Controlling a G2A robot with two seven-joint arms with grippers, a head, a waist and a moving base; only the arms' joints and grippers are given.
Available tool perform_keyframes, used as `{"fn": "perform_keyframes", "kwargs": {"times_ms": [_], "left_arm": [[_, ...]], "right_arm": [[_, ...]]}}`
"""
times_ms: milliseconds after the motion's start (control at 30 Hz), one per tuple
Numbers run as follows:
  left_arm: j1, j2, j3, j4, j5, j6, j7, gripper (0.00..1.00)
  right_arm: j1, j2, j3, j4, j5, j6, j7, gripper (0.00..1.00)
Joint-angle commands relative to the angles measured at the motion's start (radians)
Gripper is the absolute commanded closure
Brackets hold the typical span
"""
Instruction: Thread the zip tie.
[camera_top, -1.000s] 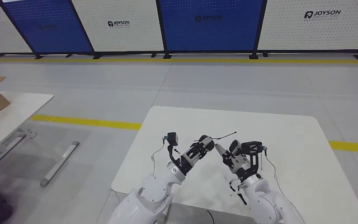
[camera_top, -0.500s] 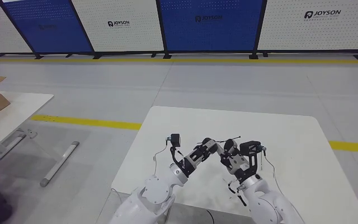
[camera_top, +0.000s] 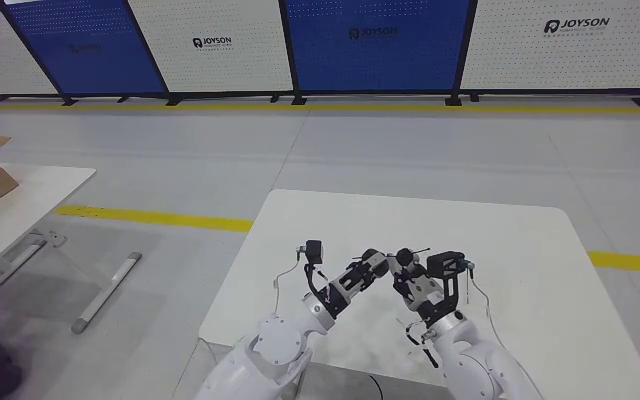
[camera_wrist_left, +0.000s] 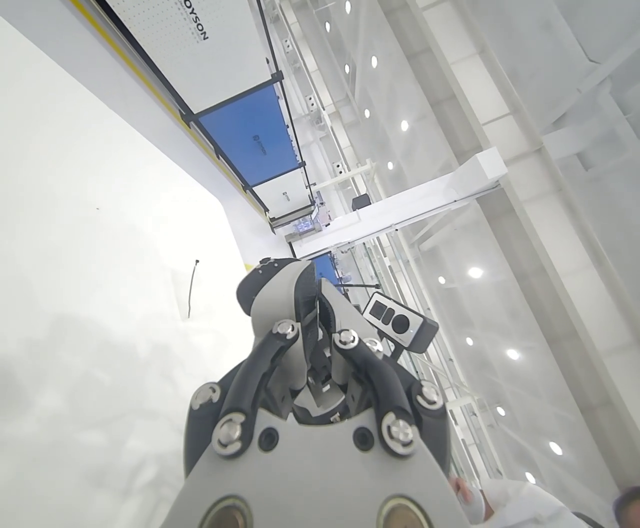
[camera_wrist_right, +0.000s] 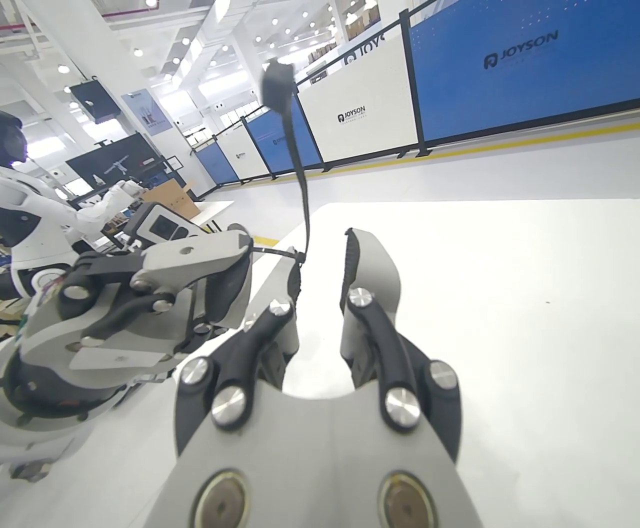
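A black zip tie (camera_wrist_right: 300, 165) is pinched at its strap by my left gripper (camera_wrist_right: 247, 250), which is shut on it. From there the strap bends up to its head, which hangs in the air. My right gripper (camera_wrist_right: 324, 247) is open, and one of its fingers (camera_wrist_right: 292, 280) touches the strap where it bends. In the top view the left gripper (camera_top: 375, 260) and the right gripper (camera_top: 403, 262) meet tip to tip over the white table (camera_top: 480, 230), with the zip tie (camera_top: 416, 250) jutting out beyond them. The left gripper (camera_wrist_left: 315, 280) has its jaws pressed together.
A second black zip tie (camera_wrist_left: 192, 287) lies flat on the table beyond the left gripper. The table's far half and right side (camera_top: 520, 300) are bare. Blue and white partition panels (camera_top: 380, 45) stand across the floor behind.
Both grippers have drawn together over the table, from a small gap apart to tip against tip. The zip tie has moved with the left gripper toward the right gripper.
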Motion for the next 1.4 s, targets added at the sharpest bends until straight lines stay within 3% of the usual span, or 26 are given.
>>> {"fn": "perform_keyframes", "kwargs": {"times_ms": [0,167,1033,1367], "left_arm": [[0.001,0.000,-0.001,0.000,0.002,0.001,0.000,1.00],[0.000,0.000,-0.002,0.003,0.001,0.008,-0.002,1.00],[0.001,-0.002,0.005,-0.009,-0.001,-0.023,-0.005,1.00],[0.014,0.001,-0.006,-0.029,-0.007,-0.040,-0.007,1.00]], "right_arm": [[0.000,0.000,-0.001,0.001,-0.001,0.000,-0.001,0.84],[-0.003,0.001,-0.007,-0.001,-0.007,-0.003,-0.001,1.00],[-0.002,0.005,-0.015,0.025,-0.009,-0.010,0.014,1.00],[0.011,0.006,-0.019,0.044,-0.005,-0.019,0.035,1.00]]}}
